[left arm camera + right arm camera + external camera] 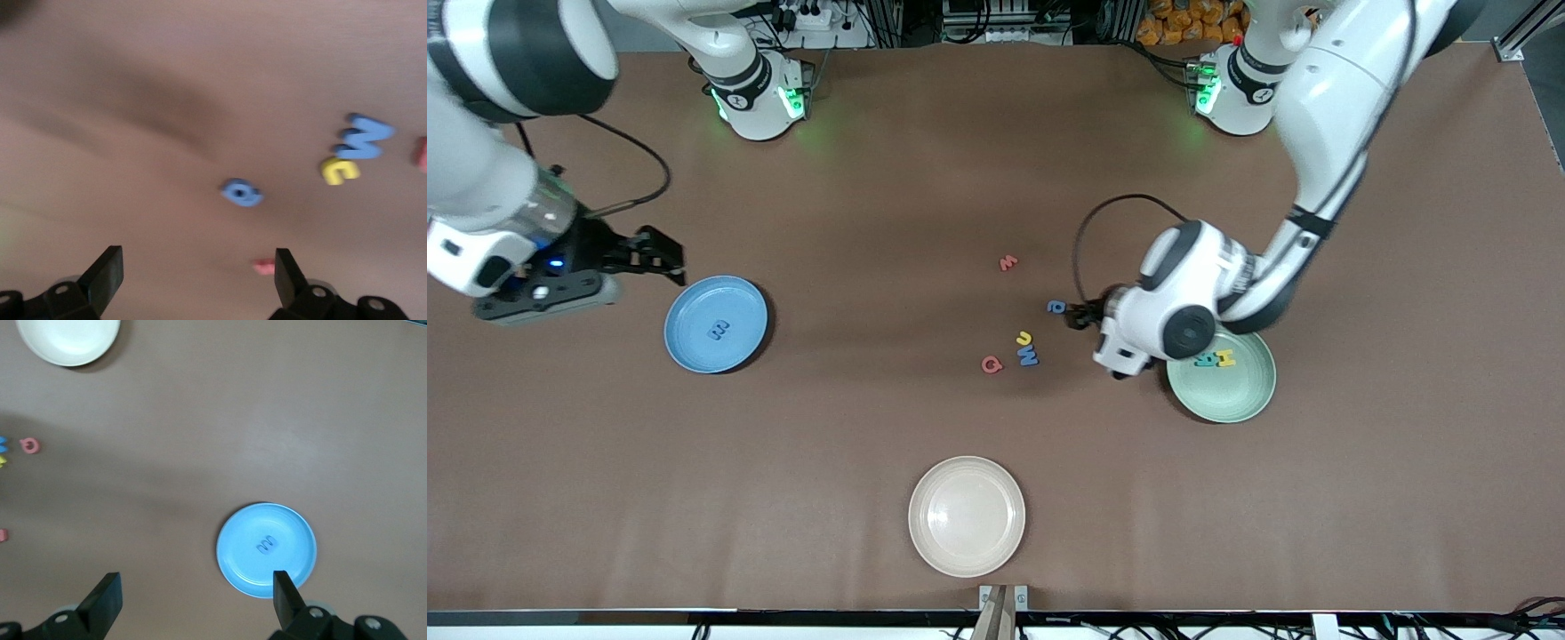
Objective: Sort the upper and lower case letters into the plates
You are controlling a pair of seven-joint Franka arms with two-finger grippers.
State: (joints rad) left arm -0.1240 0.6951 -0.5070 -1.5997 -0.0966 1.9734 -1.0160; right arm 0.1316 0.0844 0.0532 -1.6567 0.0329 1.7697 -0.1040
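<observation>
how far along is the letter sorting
Done: one blue letter lies in the sky blue plate; a teal letter and a yellow letter lie in the mint green plate. In hand: nothing; the left gripper is open over the small blue letter, the right gripper is moving open, high up beside the blue plate. Left: five letters on the table.

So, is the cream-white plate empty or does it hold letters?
Empty: the cream-white plate shows only its bare surface, with no letter in it.

I see cream-white plate on brown table, nearest front camera, midway between arms' ends; black cables trail over table.
</observation>
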